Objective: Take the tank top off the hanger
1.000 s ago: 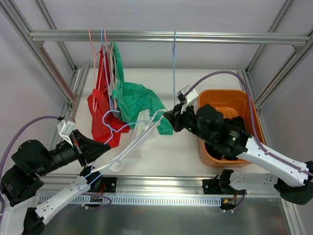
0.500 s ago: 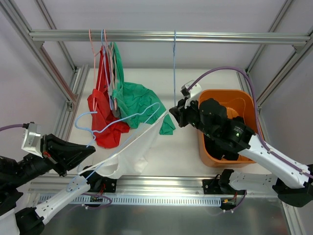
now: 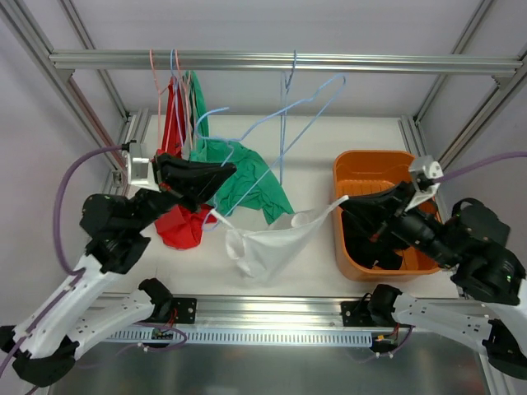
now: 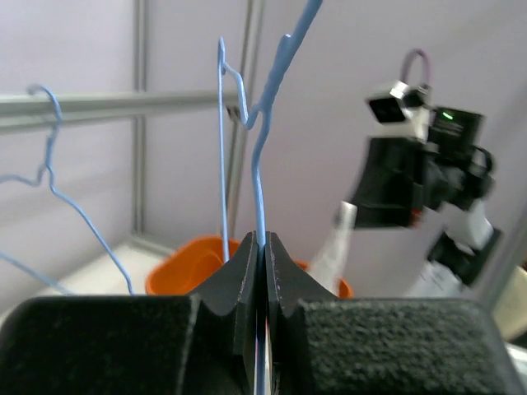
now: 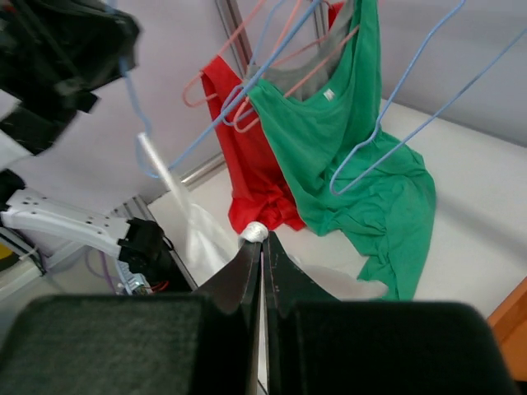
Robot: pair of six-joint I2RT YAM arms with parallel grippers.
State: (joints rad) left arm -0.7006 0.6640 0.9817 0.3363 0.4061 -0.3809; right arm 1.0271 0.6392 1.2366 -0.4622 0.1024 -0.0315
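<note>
My left gripper (image 3: 229, 171) is shut on the wire of a light blue hanger (image 3: 329, 93) and holds it raised over the table; the left wrist view shows the wire (image 4: 261, 164) pinched between the jaws. My right gripper (image 3: 346, 206) is shut on a strap of the white tank top (image 3: 268, 247), by the orange bin's left rim. The top stretches from that grip to the left, and its body sags in mid-air above the table. In the right wrist view the white fabric (image 5: 257, 231) bunches at my jaws, and a taut strap (image 5: 169, 185) still runs up to the hanger's end.
A red top (image 3: 177, 218) and a green top (image 3: 247, 173) hang on pink and blue hangers from the overhead rail (image 3: 370, 62) at the back left. Another blue hanger (image 3: 282, 132) hangs mid-rail. The orange bin (image 3: 375, 164) stands at the right.
My left arm swung up and right, lifting the blue hanger high. My right gripper pulled back to the right over the bin's rim with the strap, stretching the white top away from the hanger.
</note>
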